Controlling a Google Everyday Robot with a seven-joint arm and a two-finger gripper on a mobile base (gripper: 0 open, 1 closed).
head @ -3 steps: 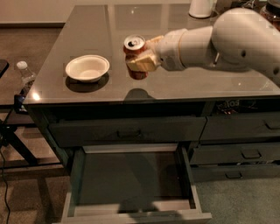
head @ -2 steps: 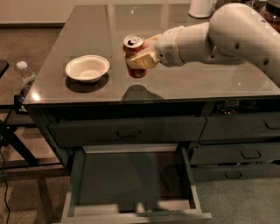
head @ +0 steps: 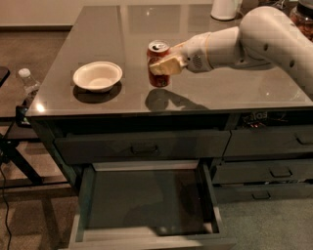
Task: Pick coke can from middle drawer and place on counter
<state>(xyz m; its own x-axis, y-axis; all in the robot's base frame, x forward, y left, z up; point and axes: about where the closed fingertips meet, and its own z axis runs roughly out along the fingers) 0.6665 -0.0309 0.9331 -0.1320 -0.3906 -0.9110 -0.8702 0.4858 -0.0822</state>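
The coke can (head: pixel 157 49), red-brown with a silver top, stands upright just above or on the glossy grey counter (head: pixel 122 29), right of the white bowl. My gripper (head: pixel 164 66) reaches in from the right on a white arm and is shut on the can, one tan finger (head: pixel 166 66) across its front. The middle drawer (head: pixel 146 200) is pulled open below the counter's front edge, its dark floor bare.
A white bowl (head: pixel 98 75) sits on the counter's left front. A white container (head: pixel 225 9) stands at the back right. A clear plastic bottle (head: pixel 28 83) stands on a stand left of the counter. Closed drawer fronts (head: pixel 274 171) lie to the right.
The arm has carried the can a little farther over the counter and slightly lower. The drawer and bowl have not moved.
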